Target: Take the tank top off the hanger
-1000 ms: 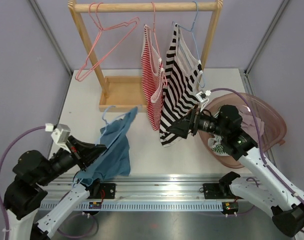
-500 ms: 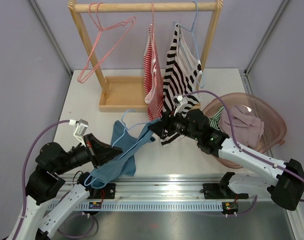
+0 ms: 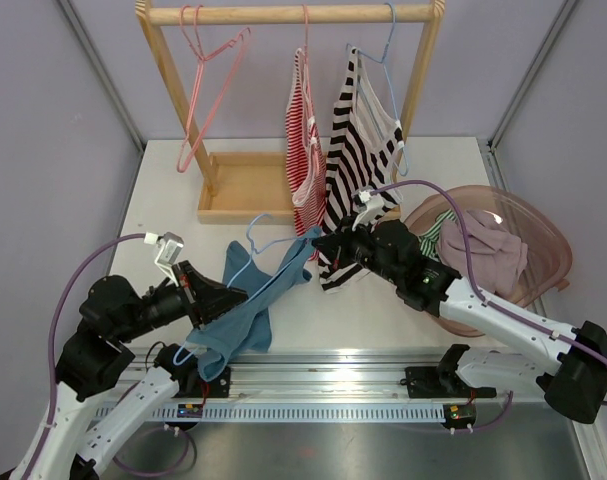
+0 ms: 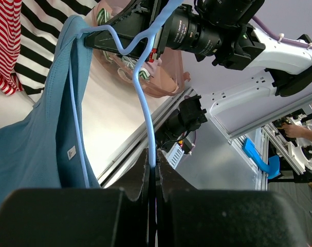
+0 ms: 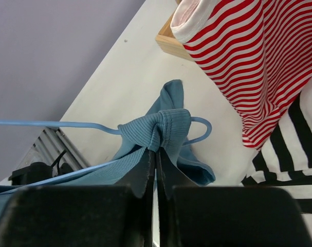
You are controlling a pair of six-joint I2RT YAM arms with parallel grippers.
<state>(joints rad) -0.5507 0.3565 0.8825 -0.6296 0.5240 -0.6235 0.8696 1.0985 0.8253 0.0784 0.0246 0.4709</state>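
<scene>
A blue tank top [image 3: 245, 322] hangs on a light blue wire hanger [image 3: 251, 243] held low over the table's near middle. My left gripper [image 3: 226, 297] is shut on the hanger's wire [image 4: 144, 103], which runs straight out between its jaws [image 4: 152, 164]. In the left wrist view the tank top [image 4: 37, 139] drapes to the left of that wire. My right gripper [image 3: 319, 243] reaches in from the right and is shut on a bunched ribbed shoulder strap of the tank top [image 5: 161, 126], pinched right at its fingertips [image 5: 156, 150]. The hanger's curved end [image 5: 199, 128] shows just behind the strap.
A wooden rack [image 3: 288, 14] stands at the back with an empty pink hanger [image 3: 208, 90], a red striped top [image 3: 303, 150] and a black-and-white striped top [image 3: 361, 160] that hangs close behind my right gripper. A pink basin [image 3: 543, 240] with clothes sits at the right.
My right gripper swung left from the striped top to the blue tank top and shut on its strap. The left arm moved the hanger right.
</scene>
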